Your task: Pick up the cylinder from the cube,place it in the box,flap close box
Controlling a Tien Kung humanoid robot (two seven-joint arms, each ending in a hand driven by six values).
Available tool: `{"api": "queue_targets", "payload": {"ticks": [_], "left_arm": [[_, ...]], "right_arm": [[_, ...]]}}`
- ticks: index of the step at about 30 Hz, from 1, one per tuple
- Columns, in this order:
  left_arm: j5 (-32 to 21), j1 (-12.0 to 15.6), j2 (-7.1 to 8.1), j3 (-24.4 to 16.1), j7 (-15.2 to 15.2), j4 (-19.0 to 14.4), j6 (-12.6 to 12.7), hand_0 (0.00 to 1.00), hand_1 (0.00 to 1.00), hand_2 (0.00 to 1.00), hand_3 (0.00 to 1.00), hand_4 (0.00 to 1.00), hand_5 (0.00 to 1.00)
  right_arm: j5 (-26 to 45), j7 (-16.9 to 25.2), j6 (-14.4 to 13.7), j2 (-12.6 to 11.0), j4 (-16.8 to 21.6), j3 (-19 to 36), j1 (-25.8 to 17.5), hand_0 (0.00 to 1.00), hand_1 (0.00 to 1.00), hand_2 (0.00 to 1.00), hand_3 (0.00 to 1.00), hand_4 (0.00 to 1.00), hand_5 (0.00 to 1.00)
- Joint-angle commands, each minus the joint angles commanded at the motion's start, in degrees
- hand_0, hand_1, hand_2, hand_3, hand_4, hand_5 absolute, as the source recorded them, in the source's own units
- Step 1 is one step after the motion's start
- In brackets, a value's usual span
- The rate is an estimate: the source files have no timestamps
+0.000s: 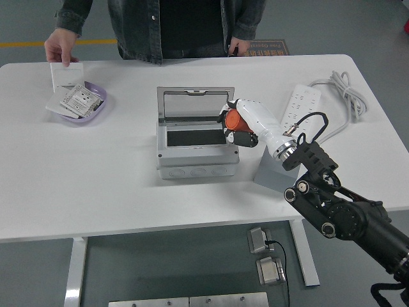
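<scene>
Our right hand [238, 125] grips the orange cylinder [232, 119] over the right edge of the open box [197, 142]; the grey cube [276, 174] sits right.

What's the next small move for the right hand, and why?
Probably carry on a little left and lower, then release. The right hand grips the orange cylinder at the right rim of the box, not yet over its dark opening. The lid stands open behind it.
</scene>
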Motion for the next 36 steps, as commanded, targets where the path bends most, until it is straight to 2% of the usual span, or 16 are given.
{"api": "queue_targets", "payload": {"ticks": [4, 10, 23, 29, 36], "left_arm": [[1.1, 0.1, 0.13, -1.1, 0.3, 0.0, -0.1, 0.607, 0.660, 0.619, 0.626, 0.722, 0.384], [1.8, 0.0, 0.29, -1.9, 0.6, 0.0, -0.3, 0.609, 0.661, 0.620, 0.626, 0.723, 0.385], [2.8, -0.3, 0.45, -2.5, 0.9, 0.0, -0.6, 0.612, 0.663, 0.620, 0.627, 0.723, 0.384], [4.1, -0.3, 0.61, -3.8, 1.4, 0.0, -0.7, 0.612, 0.664, 0.621, 0.627, 0.723, 0.382], [5.0, -0.4, 0.78, -4.7, 1.8, 0.0, -0.8, 0.614, 0.666, 0.621, 0.626, 0.723, 0.380]], "right_arm": [[-1.1, -0.6, 0.0, 0.9, -3.0, -2.9, 4.2, 0.002, 0.117, 0.331, 0.287, 0.002, 0.002], [-0.9, -1.1, 0.0, 2.4, -6.7, -6.5, 7.7, 0.002, 0.120, 0.333, 0.287, 0.002, 0.002], [-0.6, -3.2, 1.4, 6.6, -13.0, -11.1, 11.4, 0.002, 0.124, 0.348, 0.301, 0.002, 0.002], [-0.7, -4.3, 2.1, 8.7, -14.8, -12.9, 12.8, 0.002, 0.123, 0.348, 0.306, 0.003, 0.002], [-0.5, -5.3, 2.3, 8.9, -16.9, -14.2, 14.0, 0.002, 0.123, 0.355, 0.317, 0.018, 0.002]]}}
